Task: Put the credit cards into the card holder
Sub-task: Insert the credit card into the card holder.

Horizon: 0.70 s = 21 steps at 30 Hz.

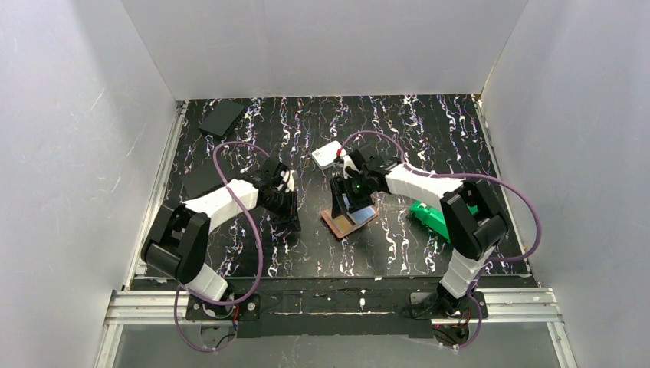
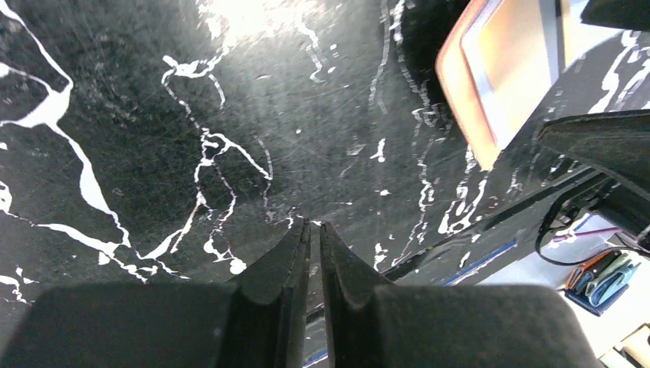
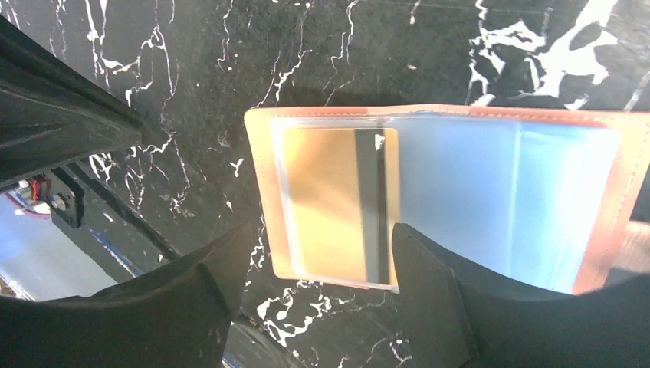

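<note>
The right fingers (image 3: 429, 291) are spread wide and grip nothing. One is set over the edge of the small orange-brown leather card holder (image 3: 490, 192), the other over the worktop beside it. The holder is laid open and flat near the middle of the black, white-veined worktop (image 3: 230, 61). A gold credit card (image 3: 326, 207) with a black stripe is seen inside its clear sleeve. The left fingers (image 2: 295, 261) are drawn almost together with nothing between them, low over bare worktop near the holder.

One card holder (image 3: 490, 199); one gold card (image 3: 329, 203)
</note>
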{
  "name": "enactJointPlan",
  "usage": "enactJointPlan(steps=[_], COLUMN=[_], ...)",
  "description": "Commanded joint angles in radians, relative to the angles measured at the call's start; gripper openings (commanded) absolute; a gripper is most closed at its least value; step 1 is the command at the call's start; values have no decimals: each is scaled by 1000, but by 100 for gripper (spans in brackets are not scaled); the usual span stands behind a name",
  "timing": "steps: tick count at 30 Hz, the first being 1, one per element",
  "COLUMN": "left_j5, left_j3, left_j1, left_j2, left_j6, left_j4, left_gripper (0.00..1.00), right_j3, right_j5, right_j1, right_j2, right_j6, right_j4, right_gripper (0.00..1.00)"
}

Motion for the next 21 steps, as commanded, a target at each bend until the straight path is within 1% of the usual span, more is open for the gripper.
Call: enactJointPlan(steps=[1, 5, 7, 10, 17, 19, 21], left_j5=[46, 141, 171, 204, 242, 235, 231], left_j3=[58, 73, 73, 70, 79, 85, 88], left_j1=[-5, -7, -20, -48, -126, -140, -143], left_j2=[-68, -64, -57, -41, 46, 71, 94], left_j6=[33, 11, -12, -52, -139, -148, -158], left_j4=[-34, -3, 25, 76, 194, 208, 219], left_gripper=[12, 13, 14, 15, 17, 17, 17], right_j3=[40, 15, 7, -6, -35, -48, -58], right_j5=[29, 13, 46, 102, 165, 157, 123], right_j1=[5, 3, 5, 5, 4, 3, 4], right_j2=[-65, -74, -79, -85, -67, -62, -50], right_j6=[-24, 29, 41, 32, -5, -10, -6], right_j4=[-74, -18, -17, -19, -31, -16, 3], right_gripper=[77, 77, 74, 74, 78, 80, 80])
